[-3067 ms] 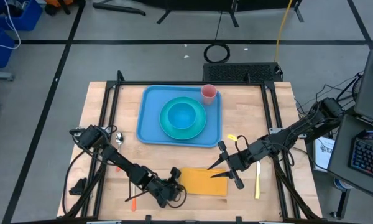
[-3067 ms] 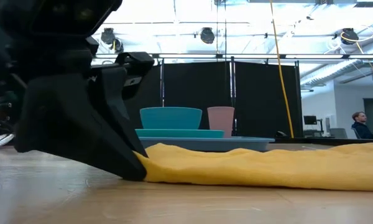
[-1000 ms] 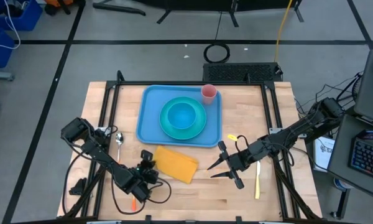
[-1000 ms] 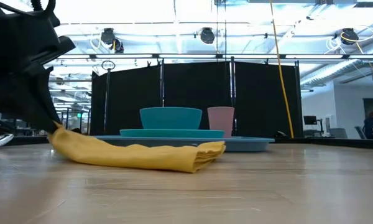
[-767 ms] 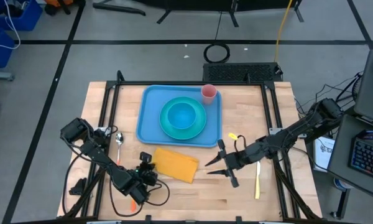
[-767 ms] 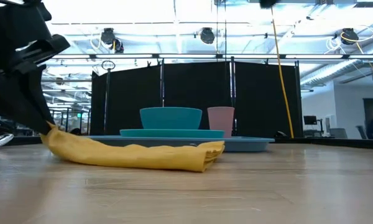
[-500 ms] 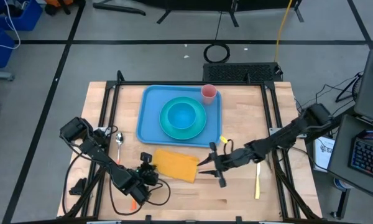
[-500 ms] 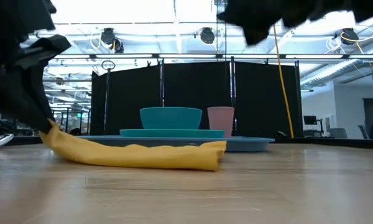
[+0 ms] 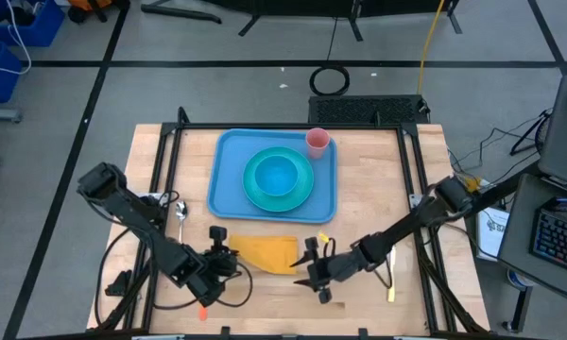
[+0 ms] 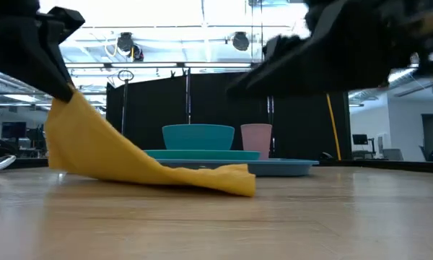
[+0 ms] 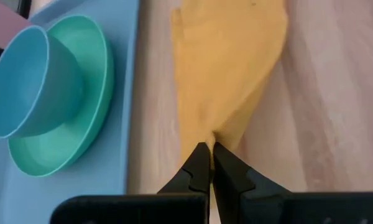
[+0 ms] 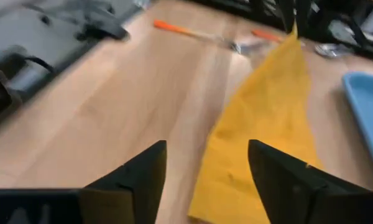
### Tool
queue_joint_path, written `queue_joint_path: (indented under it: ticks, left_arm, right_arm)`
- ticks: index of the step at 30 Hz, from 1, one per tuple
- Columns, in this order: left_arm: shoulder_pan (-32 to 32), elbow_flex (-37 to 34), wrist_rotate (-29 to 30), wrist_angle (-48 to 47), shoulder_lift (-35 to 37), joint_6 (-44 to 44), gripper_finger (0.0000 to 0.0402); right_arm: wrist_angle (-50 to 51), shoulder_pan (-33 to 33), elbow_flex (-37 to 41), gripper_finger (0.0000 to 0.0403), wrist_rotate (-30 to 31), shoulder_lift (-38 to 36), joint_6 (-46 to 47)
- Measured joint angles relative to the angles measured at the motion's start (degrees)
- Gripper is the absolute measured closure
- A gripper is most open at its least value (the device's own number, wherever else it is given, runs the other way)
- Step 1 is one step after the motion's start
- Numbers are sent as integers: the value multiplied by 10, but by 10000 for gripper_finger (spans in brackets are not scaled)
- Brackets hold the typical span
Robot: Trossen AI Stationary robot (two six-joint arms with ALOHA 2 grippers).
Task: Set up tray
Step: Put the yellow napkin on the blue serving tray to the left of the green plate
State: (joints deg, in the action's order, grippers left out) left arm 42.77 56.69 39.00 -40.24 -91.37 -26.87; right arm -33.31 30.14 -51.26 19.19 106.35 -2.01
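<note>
The orange-yellow napkin (image 9: 261,251) lies on the table in front of the light-blue tray (image 9: 229,189). On the tray stand a teal plate (image 9: 302,194) with a bowl (image 9: 278,174) and a pink cup (image 9: 317,142). My left gripper (image 9: 221,255) is shut on the napkin's left end. My right gripper (image 9: 310,268) is open. It hovers by the napkin's right end (image 12: 236,180), with its fingers on either side and above it. In the low view the napkin (image 10: 130,162) slopes down from the raised corner, and its right end (image 10: 234,184) rests on the table. My left gripper pinches the napkin's left corner (image 11: 210,134) between its two fingertips; how many layers it has, I cannot tell. In the low view the corner (image 10: 66,97) is lifted clear. The cloth hangs slanting from it, and its right end stays on the wood.
A spoon (image 9: 180,210) lies left of the tray. An orange utensil (image 9: 202,307) lies near the table's near edge, behind my left gripper. A yellow utensil (image 9: 391,274) lies at the right. Bare wood (image 9: 265,302) shows between the napkin and the near edge.
My left gripper has risen and lifted the napkin's left corner off the table, while the right end has stayed down. My right gripper has moved left and toward the near edge, up to the napkin's right end.
</note>
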Motion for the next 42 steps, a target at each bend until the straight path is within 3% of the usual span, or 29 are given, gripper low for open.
queue_joint_path:
  ticks: [11,25,37,42]
  left_arm:
    - [-39,0,0,12,2,0,400]
    - [-48,0,8,13,5,-22,400]
    - [-53,0,16,14,5,-23,400]
    - [-53,0,16,15,5,-22,400]
  right_arm:
    - [71,-5,-59,127,20,72,68]
    - [130,16,-95,133,91,107,59]
    - [109,21,-96,134,117,137,58]
    - [116,18,-106,152,115,145,49]
